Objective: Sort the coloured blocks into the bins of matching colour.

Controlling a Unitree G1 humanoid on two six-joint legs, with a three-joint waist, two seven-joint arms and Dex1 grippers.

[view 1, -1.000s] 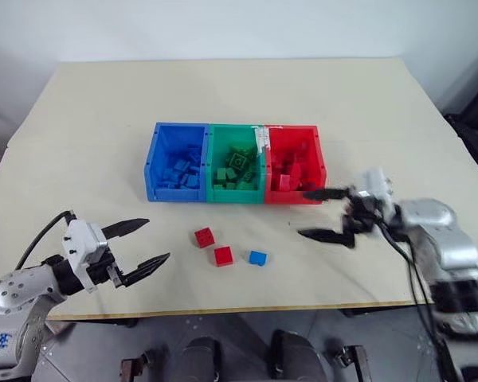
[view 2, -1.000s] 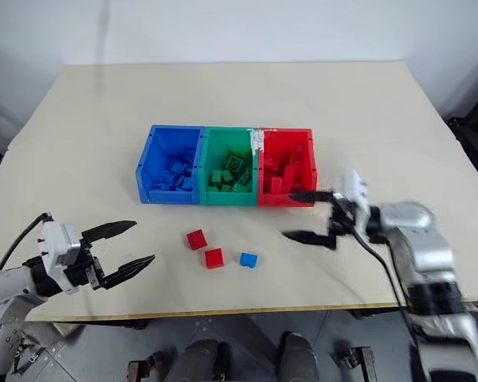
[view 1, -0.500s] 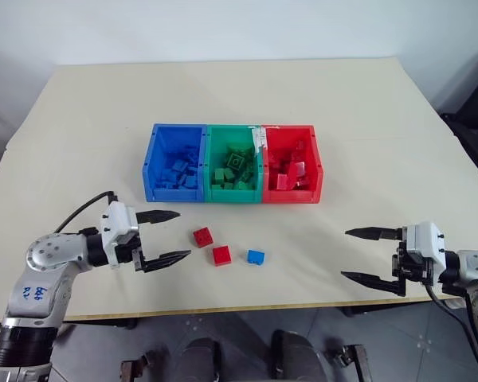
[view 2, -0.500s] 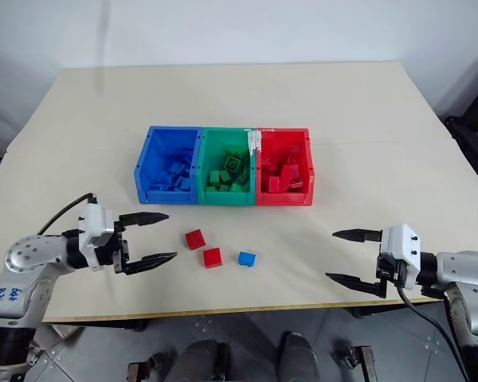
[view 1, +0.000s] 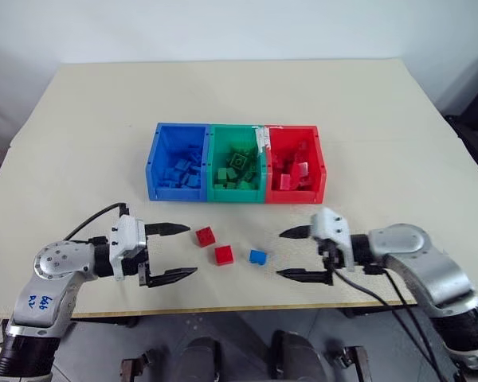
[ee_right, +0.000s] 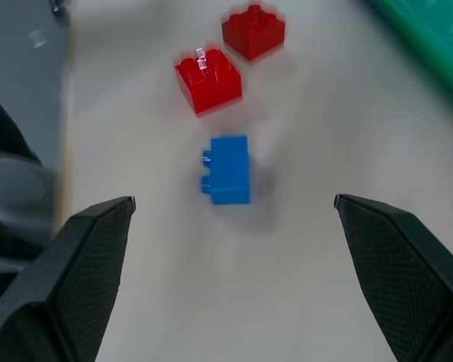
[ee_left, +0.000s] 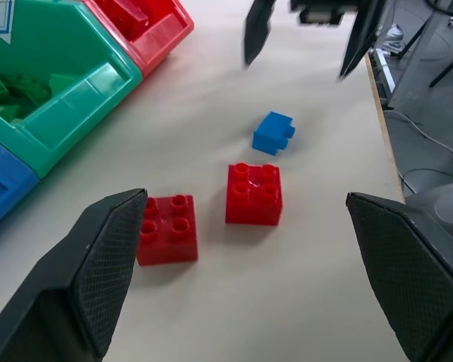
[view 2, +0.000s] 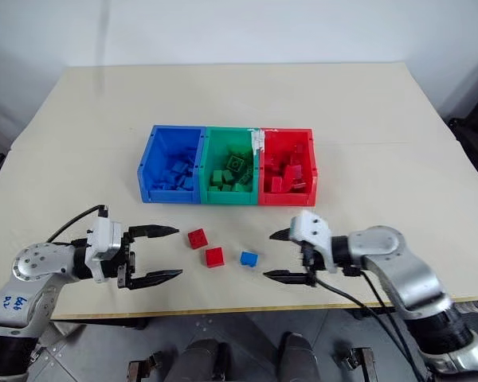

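A beige table takes most of the left eye view. In the middle of the frame, a little above the centre, three joined bins stand in a row: the blue bin at the left, the green bin in the middle and the red bin at the right. Each bin holds a heap of blocks of its own colour.

Below the bins, in the lower middle of the frame, three loose blocks lie on the table, apart from each other. One red block is the nearest to the bins. A second red block lies just below and right of it. A blue block lies right of the second red one, at about the same height in the frame.

The left gripper is in the lower left of the frame, just left of the two red blocks, and its two black fingers are spread wide with nothing between them. The right gripper is in the lower middle right, just right of the blue block, and its fingers are also spread wide and hold nothing. The two grippers point toward each other, with the three loose blocks between them. Neither gripper touches a block.
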